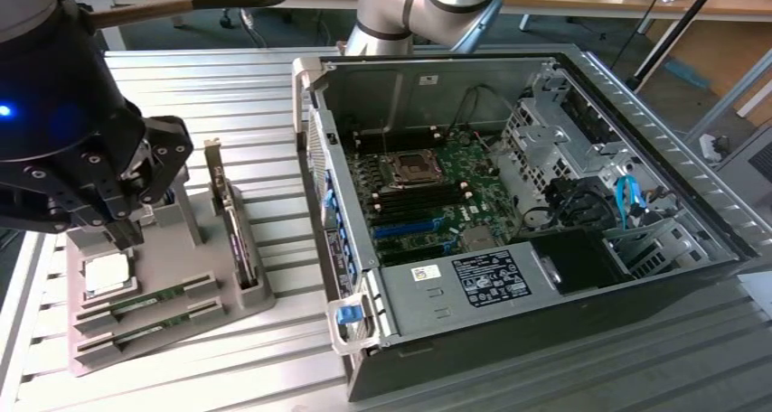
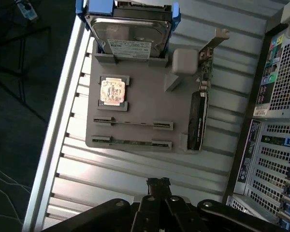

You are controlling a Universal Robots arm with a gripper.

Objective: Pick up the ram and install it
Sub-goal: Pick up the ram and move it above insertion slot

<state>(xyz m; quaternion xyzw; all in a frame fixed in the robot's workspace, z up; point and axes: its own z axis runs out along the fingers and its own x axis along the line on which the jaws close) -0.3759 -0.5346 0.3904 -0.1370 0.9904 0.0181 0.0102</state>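
Note:
Two green ram sticks lie side by side in slots of a grey holder tray (image 1: 169, 340): one ram stick (image 1: 147, 302) (image 2: 133, 123) sits nearer the silver processor chip (image 2: 112, 90), the other ram stick (image 1: 155, 325) (image 2: 130, 143) nearer the tray's edge. My gripper (image 1: 125, 222) (image 2: 157, 183) hangs above the tray, shut, with nothing held. In the wrist view its fingertips hover over the table slats just off the tray's ram side. The open computer case (image 1: 567, 276) lies at the exterior view's right, its motherboard (image 1: 422, 195) exposed.
The tray also holds a hard drive (image 2: 130, 34) in a blue bracket, a dark expansion card (image 1: 230, 222) (image 2: 198, 121) standing on edge, and a small white block (image 2: 185, 61). The table (image 1: 217, 96) is ribbed metal. The case's rear panel (image 2: 275, 121) stands close to the tray.

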